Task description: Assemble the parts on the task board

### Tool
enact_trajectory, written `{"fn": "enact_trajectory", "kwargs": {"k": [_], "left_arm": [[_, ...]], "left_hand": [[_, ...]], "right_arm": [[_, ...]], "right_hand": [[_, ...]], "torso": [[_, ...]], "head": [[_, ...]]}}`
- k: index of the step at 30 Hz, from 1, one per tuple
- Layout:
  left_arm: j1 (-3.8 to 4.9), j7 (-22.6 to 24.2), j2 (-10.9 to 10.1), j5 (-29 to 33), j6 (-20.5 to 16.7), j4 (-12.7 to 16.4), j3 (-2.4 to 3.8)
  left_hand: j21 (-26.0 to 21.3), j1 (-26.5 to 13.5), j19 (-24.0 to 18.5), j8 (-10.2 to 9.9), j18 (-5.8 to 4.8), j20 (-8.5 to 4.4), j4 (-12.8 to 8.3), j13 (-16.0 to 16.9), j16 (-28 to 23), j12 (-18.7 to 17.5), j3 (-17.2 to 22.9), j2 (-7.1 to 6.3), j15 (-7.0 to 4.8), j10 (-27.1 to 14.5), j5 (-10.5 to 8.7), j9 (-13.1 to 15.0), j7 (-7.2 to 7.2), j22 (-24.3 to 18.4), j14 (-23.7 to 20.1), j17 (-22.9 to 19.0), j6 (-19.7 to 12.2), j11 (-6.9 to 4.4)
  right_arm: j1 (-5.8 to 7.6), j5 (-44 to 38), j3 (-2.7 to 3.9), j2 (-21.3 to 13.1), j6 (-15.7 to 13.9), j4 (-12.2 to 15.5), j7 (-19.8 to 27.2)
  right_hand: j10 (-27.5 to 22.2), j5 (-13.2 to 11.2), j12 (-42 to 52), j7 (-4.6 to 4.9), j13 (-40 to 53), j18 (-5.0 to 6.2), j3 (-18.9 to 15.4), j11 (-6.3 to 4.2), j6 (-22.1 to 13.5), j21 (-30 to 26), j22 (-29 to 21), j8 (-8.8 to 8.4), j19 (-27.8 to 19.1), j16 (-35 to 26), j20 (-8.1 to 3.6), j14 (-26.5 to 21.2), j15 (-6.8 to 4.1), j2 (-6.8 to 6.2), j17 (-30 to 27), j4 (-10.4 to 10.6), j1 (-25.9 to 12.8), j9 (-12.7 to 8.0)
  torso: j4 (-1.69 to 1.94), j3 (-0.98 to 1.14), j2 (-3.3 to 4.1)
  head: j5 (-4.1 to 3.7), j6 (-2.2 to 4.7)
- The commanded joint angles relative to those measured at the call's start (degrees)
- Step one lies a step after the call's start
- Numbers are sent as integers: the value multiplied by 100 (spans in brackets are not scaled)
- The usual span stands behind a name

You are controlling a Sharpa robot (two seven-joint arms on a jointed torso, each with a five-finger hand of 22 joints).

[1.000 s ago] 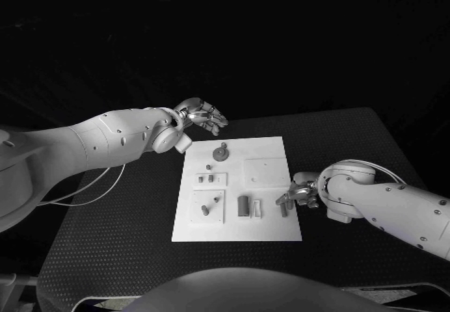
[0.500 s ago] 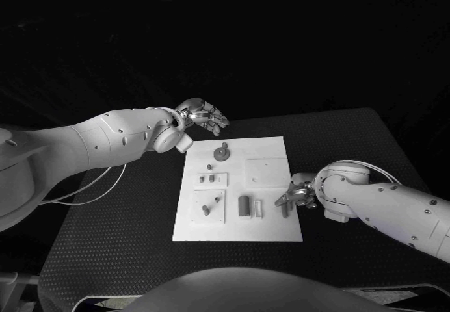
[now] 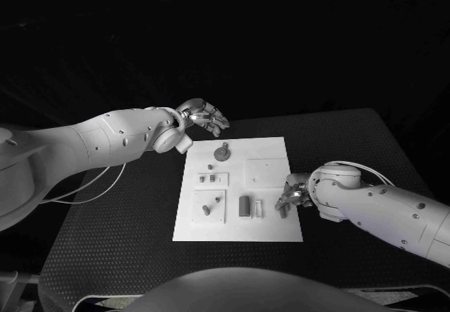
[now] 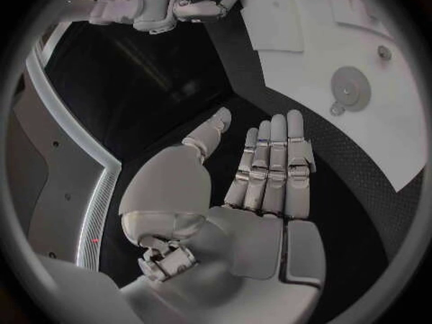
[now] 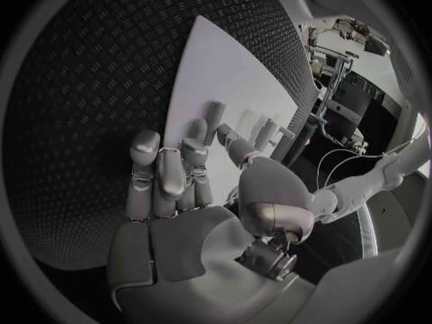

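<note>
the right robot hand (image 3: 292, 195) is closing on a small dark peg (image 3: 282, 206) at the right edge of the white task board (image 3: 267, 229) on the desk (image 3: 112, 221), and should be lowering slowly, while the left robot hand (image 3: 203, 117) is hovering spread beyond the board's far left corner.

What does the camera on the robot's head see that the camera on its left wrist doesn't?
The head view takes in the near half of the white task board, with a dark upright block and small pieces in square recesses. The left wrist view gives the palm side of the silver left hand, its fingers straight, holding nothing. Both views show the round grey disc part on the board's far end, the black dotted table, and the silver right hand at the board's edge.
</note>
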Motion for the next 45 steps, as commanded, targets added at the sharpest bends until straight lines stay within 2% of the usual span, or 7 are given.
{"fn": "enact_trajectory", "kwargs": {"k": [1, 11, 17, 29, 30, 31, 45], "left_arm": [[4, 69, 4, -57, 25, 18, 3], [5, 65, -6, -51, 17, 24, 3], [5, 65, -7, -48, 15, 24, 3], [5, 59, -6, -45, 18, 19, 3], [5, 58, -6, -45, 19, 19, 3], [5, 58, -6, -44, 21, 20, 3], [5, 43, -9, -41, 77, 12, 2]], "left_hand": [[-10, -64, -25, 20, 113, 23, 2, -8, -39, 29, 29, -12, 11, -15, -11, -8, -10, -3, 32, 7, -31, -7], [-9, -67, -24, 22, 113, 23, 2, -9, -41, 29, 30, -15, 11, -14, -11, -8, -11, -3, 34, 11, -29, -7], [-8, -69, -24, 22, 114, 22, 2, -9, -42, 29, 31, -16, 11, -14, -10, -8, -11, -2, 34, 13, -30, -7], [-8, -72, -23, 22, 114, 22, 2, -10, -45, 29, 32, -16, 10, -13, -11, -9, -11, -2, 36, 17, -30, -7], [-8, -72, -23, 22, 114, 22, 2, -10, -45, 29, 32, -16, 10, -13, -11, -9, -11, -2, 36, 17, -30, -7], [-8, -72, -23, 22, 114, 22, 2, -10, -45, 29, 32, -17, 10, -13, -11, -9, -11, -2, 36, 17, -30, -7], [-8, -79, -24, 23, 113, 22, 2, -11, -49, 29, 31, -22, 10, -14, -11, -9, -11, -2, 37, 22, -32, -7]], "right_arm": [[-174, -626, -126, -6, 331, -74, -193], [-191, -1206, -158, 16, 332, -33, -195], [-192, -1278, -166, -8, 331, 20, -184], [-193, -444, -165, -117, -99, 91, -10], [-193, -310, -165, -132, -138, 82, -3], [-193, -165, -165, -148, -184, 66, 5], [-141, 1541, -138, -249, -646, -216, 29]], "right_hand": [[22, 30, 25, 47, -10, 211, 24, -12, -47, 37, 67, -61, 49, 14, 0, 27, -7, -38, -12, -67, 148, 25], [12, 26, -3, 67, -41, 211, 18, 8, -85, 15, 64, -143, 29, -25, 22, -20, 7, -111, -91, -84, 459, 70], [-26, 25, -24, 162, -65, 211, -22, 95, -282, -6, 70, -429, -17, -62, 43, -87, 74, -93, -165, -89, 724, -112], [17, 44, 16, 224, -96, 211, 417, 157, -224, 27, 90, -701, -47, -29, 98, -47, 152, 384, -120, -110, 1535, -515], [7, 1765, 8, 155, -103, 109, 768, 172, -214, 17, 81, -712, -123, -18, 120, -72, 269, 167, -113, -10, 1451, -534], [55, 1522, 33, 240, -107, 136, 702, 175, -162, 89, 85, -688, -17, -2, 77, -33, 210, 403, -111, -102, 1383, -538], [74, 1583, 46, 201, -117, 211, 725, 136, -75, 115, 91, -658, -14, 12, 89, 9, 152, 450, -82, -112, 1345, -558]], "torso": [[-3, 3, 2], [-2, 1, 1], [-3, 5, 0], [-4, 7, -1], [-5, 7, -1], [-5, 7, 0], [-5, 11, -1]], "head": [[-5, 0], [-7, 0], [-6, 0], [-1, 0], [2, 0], [2, 0], [15, 0]]}}
